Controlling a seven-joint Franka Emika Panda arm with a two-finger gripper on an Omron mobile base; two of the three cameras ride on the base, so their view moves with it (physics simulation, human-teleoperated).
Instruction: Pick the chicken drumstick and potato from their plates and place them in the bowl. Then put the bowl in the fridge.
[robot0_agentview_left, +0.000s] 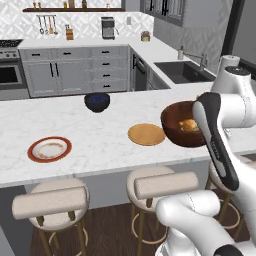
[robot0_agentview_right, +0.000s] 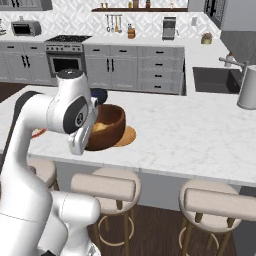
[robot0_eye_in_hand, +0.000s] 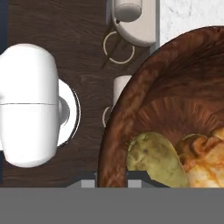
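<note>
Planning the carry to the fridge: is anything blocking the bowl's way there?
Cannot tell: the fridge is not visible. The reddish-brown bowl, holding potato and chicken drumstick, is gripped at its rim by the gripper and lifted beside the orange-tan plate.

The white marbled stone counter (robot0_agentview_left: 100, 145) carries a red-rimmed white plate (robot0_agentview_left: 49, 149), a plain orange-tan plate (robot0_agentview_left: 145, 134) and a small dark blue bowl (robot0_agentview_left: 97, 101).

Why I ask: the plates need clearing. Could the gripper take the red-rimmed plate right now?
Probably not. The gripper is shut on the rim of the brown bowl, with the potato and chicken drumstick inside. The red-rimmed plate lies unobstructed on the counter, far left, but the gripper is occupied.
</note>
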